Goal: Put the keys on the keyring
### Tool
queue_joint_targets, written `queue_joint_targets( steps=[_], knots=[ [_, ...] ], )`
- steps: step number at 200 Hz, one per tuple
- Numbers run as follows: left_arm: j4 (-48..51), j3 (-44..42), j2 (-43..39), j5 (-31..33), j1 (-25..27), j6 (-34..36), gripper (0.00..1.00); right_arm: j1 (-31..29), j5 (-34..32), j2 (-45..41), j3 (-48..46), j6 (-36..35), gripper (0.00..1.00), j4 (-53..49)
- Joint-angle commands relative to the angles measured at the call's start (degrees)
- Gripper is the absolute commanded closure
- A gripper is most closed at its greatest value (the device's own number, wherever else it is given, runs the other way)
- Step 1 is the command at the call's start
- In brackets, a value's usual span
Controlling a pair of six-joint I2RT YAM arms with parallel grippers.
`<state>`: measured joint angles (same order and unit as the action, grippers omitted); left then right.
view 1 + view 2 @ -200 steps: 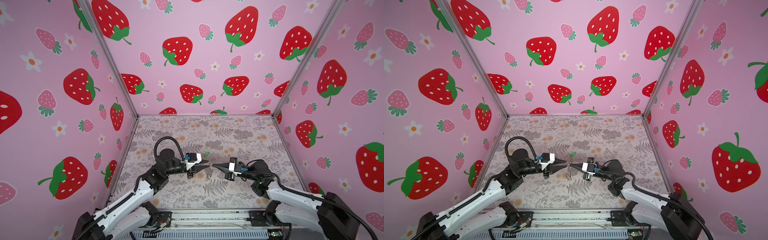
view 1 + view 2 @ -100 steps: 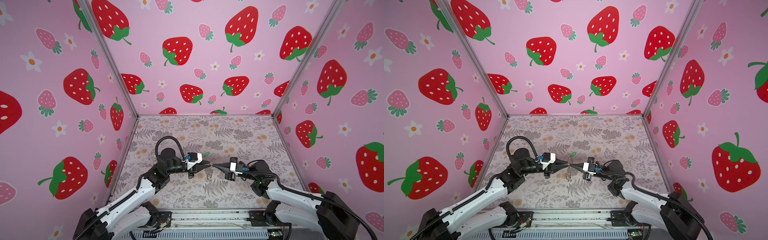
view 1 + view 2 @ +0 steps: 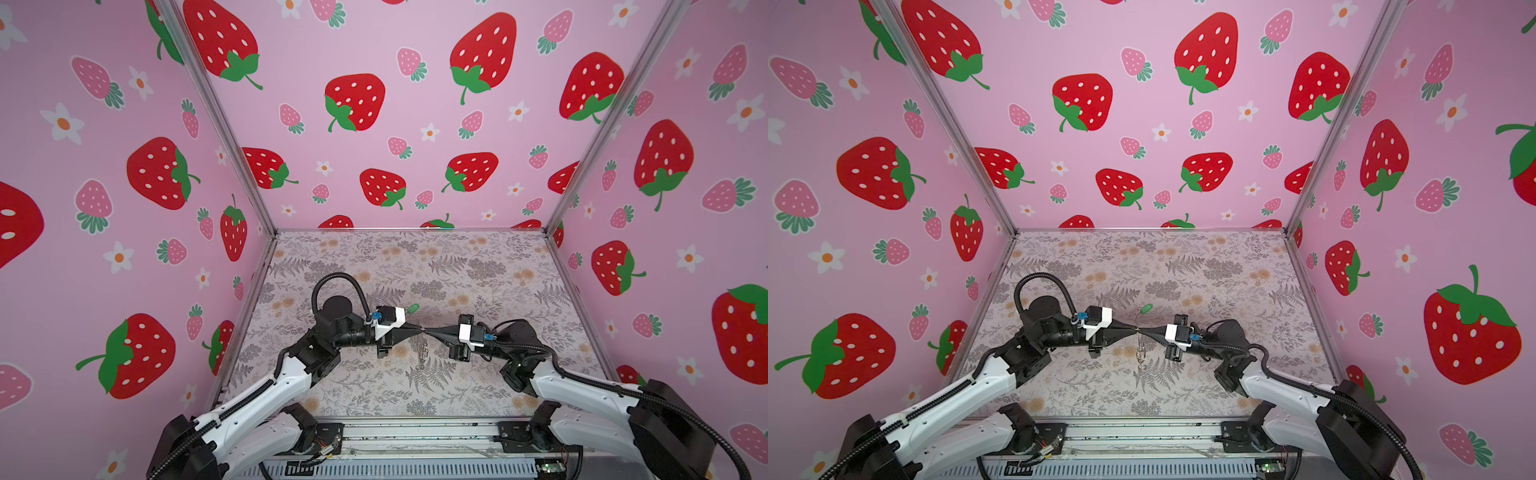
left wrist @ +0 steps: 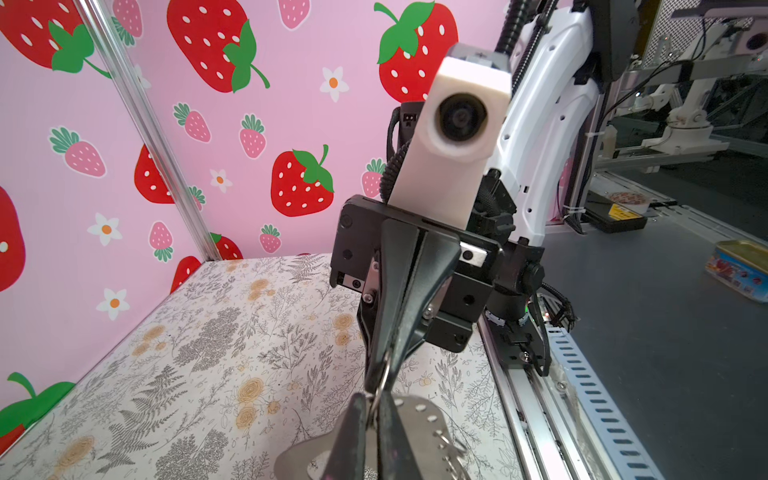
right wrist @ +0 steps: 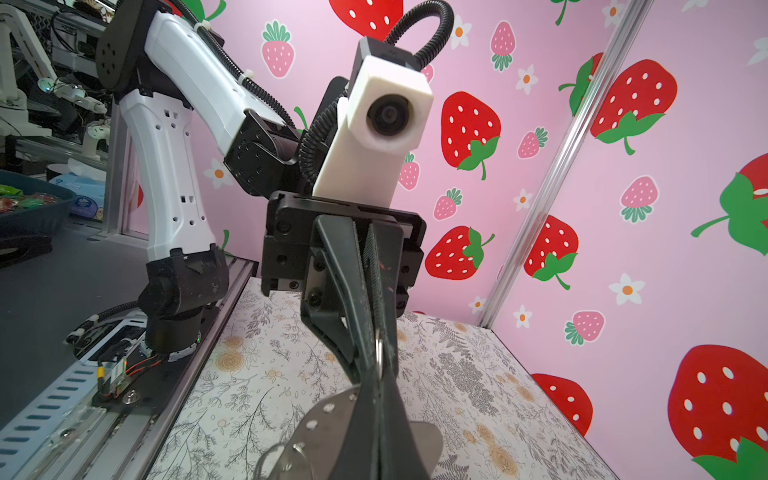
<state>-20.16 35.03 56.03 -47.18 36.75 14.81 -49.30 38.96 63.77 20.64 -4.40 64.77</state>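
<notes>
- Pink walls (image 3: 374,124) printed with strawberries close in a floral-patterned surface (image 3: 374,266).
- We see the left tool (image 3: 419,329) and the right tool (image 3: 429,330) meeting tip to tip above the middle of that surface. Each lies roughly level and points at the other.
- The left tool's jaws are still slightly apart, closing on a small metal ring (image 4: 384,372).
- The right tool's jaws are closed on the same ring (image 5: 379,353) from the opposite side.
- The keys (image 3: 423,353) dangle from the ring just below the two tips. In the left wrist view they show as flat silvery pieces (image 4: 415,409) with punched holes.
- The green tag (image 3: 412,308) sits just beyond the left tool's tip, on the side away from the arms' bases. We cannot tell whether it rests on the surface.
- Behind each tool sits a white camera block. From there the black-and-white arms run back to a metal rail (image 3: 415,436) at the surface's near edge.
</notes>
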Motion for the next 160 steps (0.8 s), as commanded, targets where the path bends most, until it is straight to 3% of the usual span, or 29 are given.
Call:
queue_joint_targets(
  steps=[1,6,12,40,94,122,160],
  knots=[
    [-1.5,1.7,0.1,-1.5,0.2,0.3,0.93,-0.2,1.4,0.1,1.3,0.8,1.00,3.3],
    [-1.5,1.8,0.1,-1.6,0.2,0.3,0.93,-0.2,1.5,0.2,1.3,1.0,1.00,3.4],
    [-1.5,1.8,0.2,-1.6,0.3,0.4,1.00,-0.2,1.5,0.3,1.3,1.0,1.00,3.6],
    [0.0,2.1,0.0,-1.2,0.3,1.7,1.00,-0.2,0.8,0.3,1.3,1.0,0.97,3.0],
    [9.0,2.8,-3.2,8.9,0.7,11.5,1.00,-0.3,-11.9,-5.0,-1.0,-2.1,0.60,-4.8],
    [10.8,2.5,-4.9,13.2,1.1,15.7,1.00,-0.2,-16.0,-7.2,-1.6,-1.3,0.57,-8.4],
    [15.0,2.2,-6.7,18.0,1.7,21.1,1.00,-0.1,-27.9,-6.7,2.0,3.2,0.56,-18.6]
  ],
)
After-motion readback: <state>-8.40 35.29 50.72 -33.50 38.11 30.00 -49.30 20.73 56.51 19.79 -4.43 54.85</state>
